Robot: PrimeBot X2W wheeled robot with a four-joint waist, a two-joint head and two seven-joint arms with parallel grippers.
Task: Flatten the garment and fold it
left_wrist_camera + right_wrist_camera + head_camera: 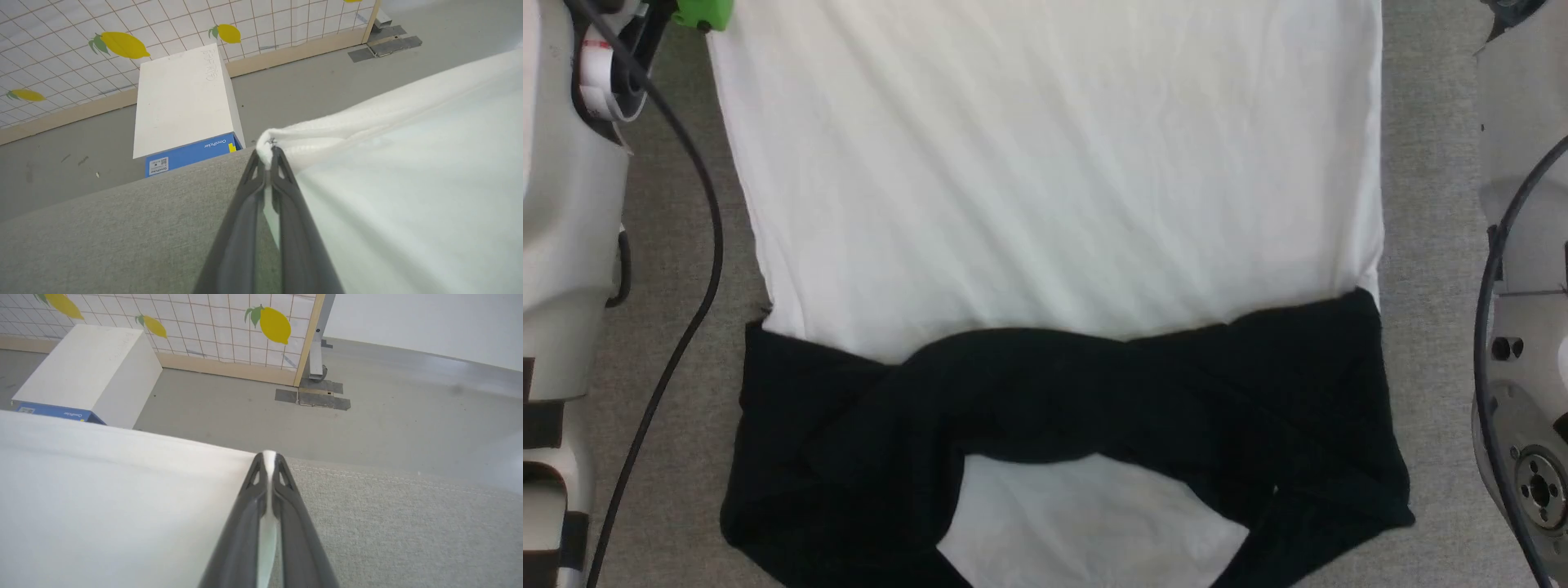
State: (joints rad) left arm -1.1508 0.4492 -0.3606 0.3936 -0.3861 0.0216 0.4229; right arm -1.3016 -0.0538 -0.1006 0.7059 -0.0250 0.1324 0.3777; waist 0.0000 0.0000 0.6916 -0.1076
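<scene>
Right now the garment is lying spread on the grey cloth-covered table, its white body running up the head view with only faint creases across it. The black sleeves are lying folded inward over the lower part of the body, crossing each other in a dark band that is reaching from one side of the shirt to the other, and a patch of white is showing beneath that band at the bottom edge of the view. No print is showing on the white cloth.

In the left wrist view the left gripper is pinching a white corner of the garment, its two dark fingers pressed together with the cloth bunching into a small rounded fold just at the tips. From there the white fabric is stretching away to the right of that view, while bare grey table is lying to the left of the fingers.

In the right wrist view the right gripper is likewise clamping a white corner, the fingers closed tight with a thin strip of cloth showing between them. Here the fabric is spreading to the left and the table's stitched edge is running to the right.

Beyond the table a white box with a blue end is standing on the floor in front of a tiled screen printed with lemons. A black cable is trailing down the left of the head view.
</scene>
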